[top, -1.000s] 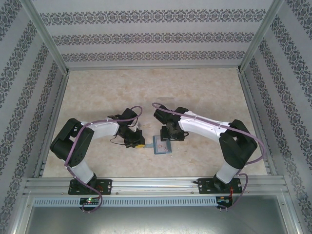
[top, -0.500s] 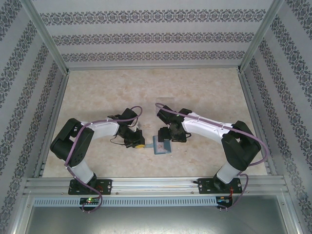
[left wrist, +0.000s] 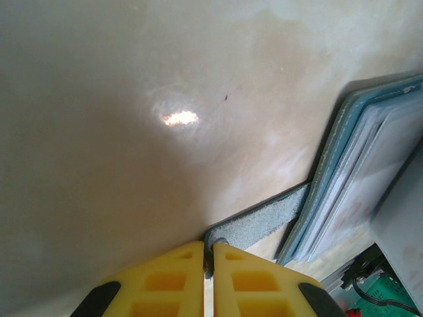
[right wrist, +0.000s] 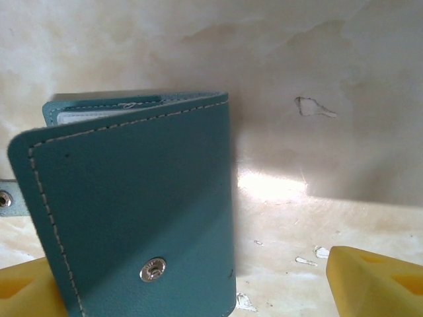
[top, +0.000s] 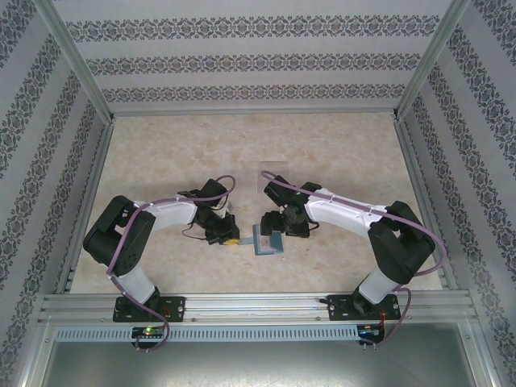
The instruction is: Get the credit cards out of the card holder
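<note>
Card holder: The card holder lies on the table between the two arms. Its teal cover stands raised at a tilt, snap stud facing the right wrist camera.
Credit cards: The credit cards sit inside the card holder. A pale edge shows under the far lip of the cover, and none appears to be out yet.
Left gripper: The left gripper is at the card holder's left side, its yellow fingers pinched together on the strap tab.
Right gripper: The right gripper is just over the card holder with its jaws spread wide, one finger at the cover's left edge and the other well clear to its right. It holds nothing.
Risk, cover: With nothing gripping the cover, it stays open for now, but could still drop shut over the slots and hide the cards from a pinch.
Risk, anchor: The strap tab is a thin, floppy hold. A sideways tug on a card could pull it free, and the whole card holder would slide.
Risk, grasp: Jaws closing from here may catch the cover and a card together, or several cards at once.
Risk, friction: A tight slot could lift the card holder off the table instead of releasing the card.
</note>
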### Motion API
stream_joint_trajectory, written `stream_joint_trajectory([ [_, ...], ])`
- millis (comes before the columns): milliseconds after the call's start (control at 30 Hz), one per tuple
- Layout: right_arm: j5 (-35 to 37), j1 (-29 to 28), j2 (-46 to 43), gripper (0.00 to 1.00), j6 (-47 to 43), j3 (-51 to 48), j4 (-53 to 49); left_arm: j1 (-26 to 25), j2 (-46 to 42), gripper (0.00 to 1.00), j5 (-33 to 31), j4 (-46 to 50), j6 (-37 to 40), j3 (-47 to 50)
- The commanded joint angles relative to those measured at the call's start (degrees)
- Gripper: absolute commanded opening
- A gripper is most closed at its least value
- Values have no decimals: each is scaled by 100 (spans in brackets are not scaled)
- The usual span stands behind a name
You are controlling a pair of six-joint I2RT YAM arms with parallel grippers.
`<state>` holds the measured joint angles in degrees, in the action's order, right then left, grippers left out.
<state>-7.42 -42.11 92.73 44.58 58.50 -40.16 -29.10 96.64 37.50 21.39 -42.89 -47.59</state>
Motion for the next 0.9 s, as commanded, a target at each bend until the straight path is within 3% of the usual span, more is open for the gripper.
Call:
stream_joint_trajectory([
  [0, -228, 99, -172, 89, -81, -184, 236, 88, -106, 10, -90, 198, 9, 59],
  [233, -369, 314, -478, 88, -94, -513, 502, 88, -191, 11, -361, 496, 77, -29],
  [567, -870, 731, -834, 84, -160, -1109, 1049, 16, -823, 35, -1031, 1690, 249, -955],
  [733, -1014, 824, -923, 83, -195, -1233, 1151, -393, -780, 36, -1071, 1787, 54, -1478],
  [867, -1150, 910, -1007, 83, -214, -1327, 1260, -744, -363, 32, -880, 1281, -221, -1626],
])
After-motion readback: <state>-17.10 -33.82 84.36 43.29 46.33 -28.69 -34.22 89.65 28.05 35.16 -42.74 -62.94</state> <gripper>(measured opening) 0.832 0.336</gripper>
